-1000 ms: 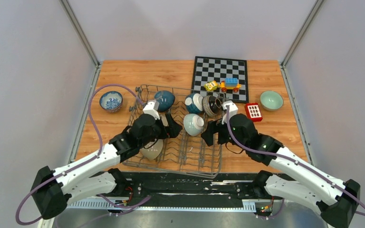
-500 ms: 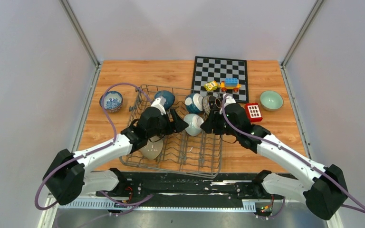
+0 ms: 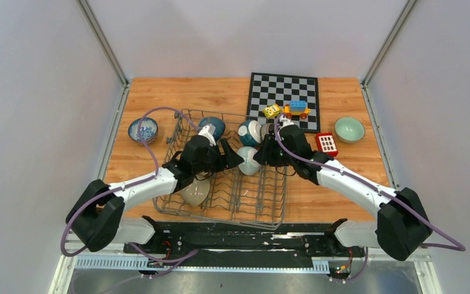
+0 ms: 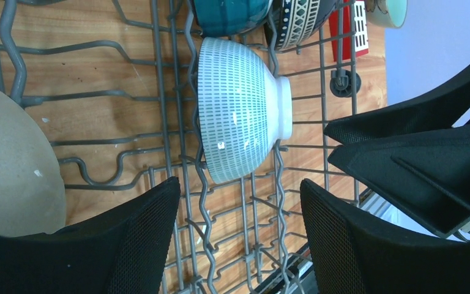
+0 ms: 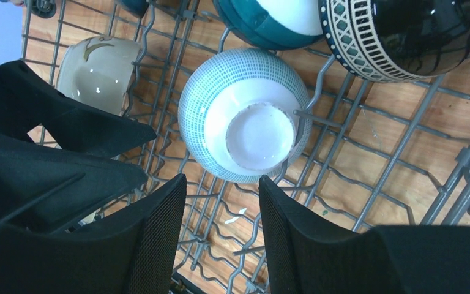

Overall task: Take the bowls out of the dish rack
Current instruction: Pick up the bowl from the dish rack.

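Note:
The grey wire dish rack (image 3: 245, 202) sits mid-table. In it a pale dash-patterned bowl (image 3: 249, 160) stands on edge, with my left gripper (image 3: 229, 158) and right gripper (image 3: 263, 154) on either side of it. Both are open. The left wrist view shows that bowl (image 4: 238, 116) just beyond my left gripper (image 4: 240, 187), with only rack wires between the fingers. In the right wrist view its foot (image 5: 260, 138) faces my right gripper (image 5: 221, 180). Also racked are a beige bowl (image 3: 196, 192), a dark teal bowl (image 3: 212, 127), a teal-and-white bowl (image 3: 248, 132) and a dark striped bowl (image 5: 398, 37).
A blue-and-white bowl (image 3: 142, 130) stands on the table left of the rack, and a celadon bowl (image 3: 349, 129) at the far right. A chessboard (image 3: 283, 92) with toy blocks (image 3: 289, 110) lies behind the rack, a red block (image 3: 326, 143) beside it.
Both arms have reached forward into the rack and closed in on the pale patterned bowl from either side. Both pairs of jaws have narrowed but stay apart.

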Robot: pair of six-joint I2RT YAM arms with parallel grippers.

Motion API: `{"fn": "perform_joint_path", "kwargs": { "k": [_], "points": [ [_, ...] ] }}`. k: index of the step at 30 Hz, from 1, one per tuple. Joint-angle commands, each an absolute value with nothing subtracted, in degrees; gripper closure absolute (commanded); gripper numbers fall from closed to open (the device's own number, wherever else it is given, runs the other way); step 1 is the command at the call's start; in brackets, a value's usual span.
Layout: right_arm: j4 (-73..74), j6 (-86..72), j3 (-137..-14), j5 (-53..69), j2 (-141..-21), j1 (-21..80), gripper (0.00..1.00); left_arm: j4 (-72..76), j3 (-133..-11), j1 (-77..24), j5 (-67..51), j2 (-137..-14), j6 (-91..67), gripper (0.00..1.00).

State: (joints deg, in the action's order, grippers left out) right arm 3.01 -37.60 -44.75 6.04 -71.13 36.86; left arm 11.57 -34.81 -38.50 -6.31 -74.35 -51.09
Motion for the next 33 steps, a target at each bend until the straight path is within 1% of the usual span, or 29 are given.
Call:
{"fn": "perform_joint_path", "kwargs": {
  "k": [1, 6, 21, 33],
  "points": [
    [0.78, -38.12, -47.33, 6.31, -73.67, 35.49, 0.51, 14.92, -36.48, -37.55, -7.47, -76.56, -51.13, 0.27],
    [2.28, -37.66, -50.21, 6.47, -77.21, 34.77, 0.54, 15.34, -38.25, -37.53, -8.11, -79.11, -51.24, 0.32],
    [2.01, -37.54, -49.33, 8.08, -79.63, 33.63, 0.57, 18.46, -38.94, -37.54, -10.51, -83.36, -51.24, 0.42],
    [1.94, -37.47, -47.40, 8.85, -78.86, 32.71, 0.60, 20.53, -39.29, -37.55, -12.15, -83.26, -50.50, 0.47]
  ]
}}
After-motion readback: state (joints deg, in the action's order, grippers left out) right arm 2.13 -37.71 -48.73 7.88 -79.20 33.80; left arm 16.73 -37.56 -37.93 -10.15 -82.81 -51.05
